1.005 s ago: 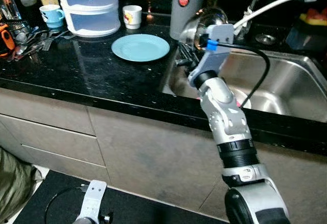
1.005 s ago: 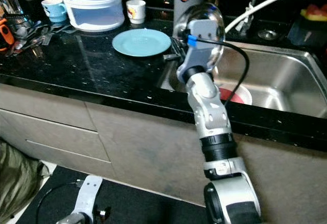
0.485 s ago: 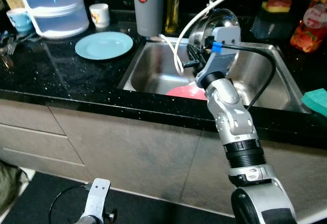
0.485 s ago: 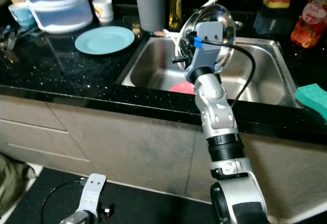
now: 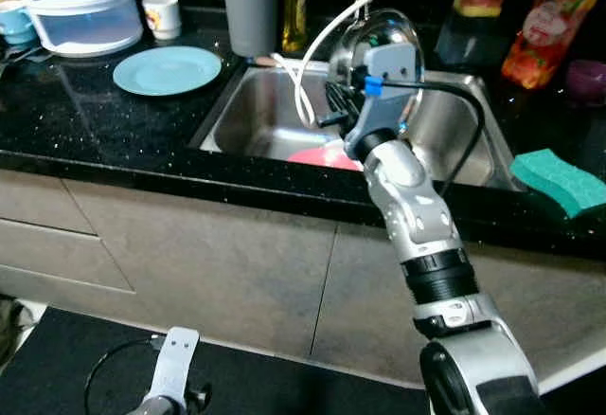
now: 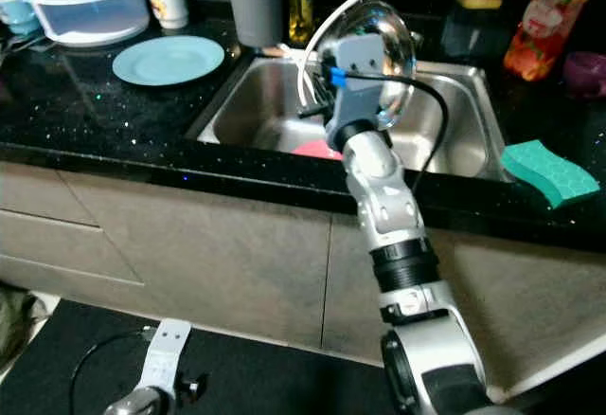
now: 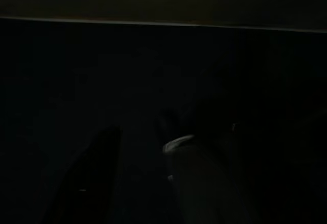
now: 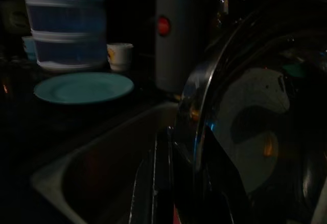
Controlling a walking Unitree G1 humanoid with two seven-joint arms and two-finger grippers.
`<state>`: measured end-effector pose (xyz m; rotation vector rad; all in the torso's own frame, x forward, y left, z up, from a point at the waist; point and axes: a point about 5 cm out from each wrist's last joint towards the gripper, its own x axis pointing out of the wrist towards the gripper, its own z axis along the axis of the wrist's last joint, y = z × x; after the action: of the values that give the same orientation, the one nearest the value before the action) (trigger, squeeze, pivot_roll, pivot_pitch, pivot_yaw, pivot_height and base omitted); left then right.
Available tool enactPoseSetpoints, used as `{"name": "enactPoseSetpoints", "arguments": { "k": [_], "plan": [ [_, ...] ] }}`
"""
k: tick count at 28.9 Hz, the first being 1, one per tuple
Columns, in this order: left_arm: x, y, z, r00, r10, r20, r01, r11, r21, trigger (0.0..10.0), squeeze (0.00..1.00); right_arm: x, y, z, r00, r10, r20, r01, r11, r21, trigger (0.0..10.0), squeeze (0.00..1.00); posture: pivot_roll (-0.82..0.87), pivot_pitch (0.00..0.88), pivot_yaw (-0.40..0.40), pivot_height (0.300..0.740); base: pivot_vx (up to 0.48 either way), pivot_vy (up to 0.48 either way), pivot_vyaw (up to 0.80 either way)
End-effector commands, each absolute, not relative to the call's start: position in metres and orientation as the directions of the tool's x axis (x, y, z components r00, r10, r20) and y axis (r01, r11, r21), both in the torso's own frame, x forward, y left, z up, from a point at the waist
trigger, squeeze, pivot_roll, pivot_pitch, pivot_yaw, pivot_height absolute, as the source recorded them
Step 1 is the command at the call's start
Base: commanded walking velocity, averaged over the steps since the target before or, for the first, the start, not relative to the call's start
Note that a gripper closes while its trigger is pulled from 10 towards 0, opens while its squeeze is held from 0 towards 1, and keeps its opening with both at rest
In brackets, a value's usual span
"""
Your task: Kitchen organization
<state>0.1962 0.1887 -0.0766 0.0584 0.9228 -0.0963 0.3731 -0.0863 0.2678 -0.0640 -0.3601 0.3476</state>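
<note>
Black speckled countertop point(image 5: 114, 121) running across the front, steel sink point(image 5: 454, 140) sunk into it, grey cabinet fronts below. Right gripper point(image 5: 337, 110) up over the sink basin, black fingers closed on the rim of a shiny steel bowl point(image 5: 379, 41). Bowl held on edge, nearly upright, tilted a touch, mirrored curve catching reflections, rim running top to bottom above the basin. From the right wrist view, same bowl point(image 8: 245, 132) looming close, rim pinched between the fingers. Down in the sink, a pink-red dish point(image 5: 322, 156) just below the gripper. White hose point(image 5: 322, 36) arcing over the basin from the back. Left of the sink: light blue plate point(image 5: 167, 70) flat on the counter, white cup point(image 5: 162, 15) behind it, stacked clear containers point(image 5: 66, 8) at the far corner, tall grey canister point(image 5: 249, 3) with a red dot near the sink's back edge. On the right side, green sponge point(image 5: 559, 180) lying at the counter's front edge. Left gripper point(image 5: 170, 377) hanging low near the dark floor mat point(image 5: 76, 358), idle; fingers impossible to judge in the near-black wrist view.
</note>
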Motion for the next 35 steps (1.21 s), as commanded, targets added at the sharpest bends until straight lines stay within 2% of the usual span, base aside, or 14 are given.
{"name": "enactPoseSetpoints", "arguments": {
  "k": [1, 8, 15, 16, 18, 27, 35],
  "plan": [
    [0.194, 0.190, -0.077, 0.601, -0.052, -0.798, 0.098, 0.995, 0.009, 10.0, 0.00, 0.372, -0.088, 0.273, 0.870, 0.338, 0.359, -0.310, 0.941, -0.135, 10.0, 0.00, 0.02, 0.039, -0.013, 0.740, 0.000, 0.000, 0.00],
    [0.194, 0.190, -0.077, 0.603, -0.050, -0.796, 0.097, 0.995, 0.011, 10.0, 0.00, 0.372, -0.089, 0.272, 0.869, 0.342, 0.358, -0.313, 0.940, -0.136, 10.0, 0.00, 0.02, 0.043, -0.011, 0.740, 0.000, 0.000, 0.00],
    [0.193, 0.189, -0.078, 0.602, -0.052, -0.797, 0.104, 0.995, 0.013, 10.0, 0.00, 0.378, -0.081, 0.271, 0.865, 0.396, 0.308, -0.334, 0.913, -0.235, 10.0, 0.00, 0.02, 0.054, -0.017, 0.740, 0.000, 0.000, 0.00],
    [0.193, 0.189, -0.078, 0.602, -0.052, -0.797, 0.103, 0.995, 0.013, 10.0, 0.00, 0.383, -0.077, 0.271, 0.871, 0.412, 0.268, -0.327, 0.892, -0.311, 10.0, 0.00, 0.03, 0.060, -0.022, 0.740, 0.000, 0.000, 0.00],
    [0.193, 0.189, -0.078, 0.602, -0.052, -0.797, 0.103, 0.995, 0.013, 10.0, 0.00, 0.384, -0.077, 0.271, 0.872, 0.416, 0.258, -0.325, 0.886, -0.330, 10.0, 0.00, 0.03, 0.060, -0.022, 0.740, 0.000, 0.000, 0.00],
    [0.190, 0.183, -0.080, 0.598, -0.061, -0.799, 0.107, 0.994, 0.004, 10.0, 0.00, 0.413, -0.080, 0.281, 0.917, 0.397, 0.030, -0.323, 0.786, -0.527, 10.0, 0.00, 0.03, 0.114, -0.066, 0.740, 0.000, 0.000, 0.00],
    [0.185, 0.179, -0.083, 0.594, -0.073, -0.802, 0.118, 0.993, -0.003, 10.0, 0.00, 0.419, -0.076, 0.288, 0.909, 0.413, -0.062, -0.365, 0.716, -0.595, 10.0, 0.00, 0.03, 0.163, -0.102, 0.740, 0.000, 0.000, 0.00]
  ]
}}
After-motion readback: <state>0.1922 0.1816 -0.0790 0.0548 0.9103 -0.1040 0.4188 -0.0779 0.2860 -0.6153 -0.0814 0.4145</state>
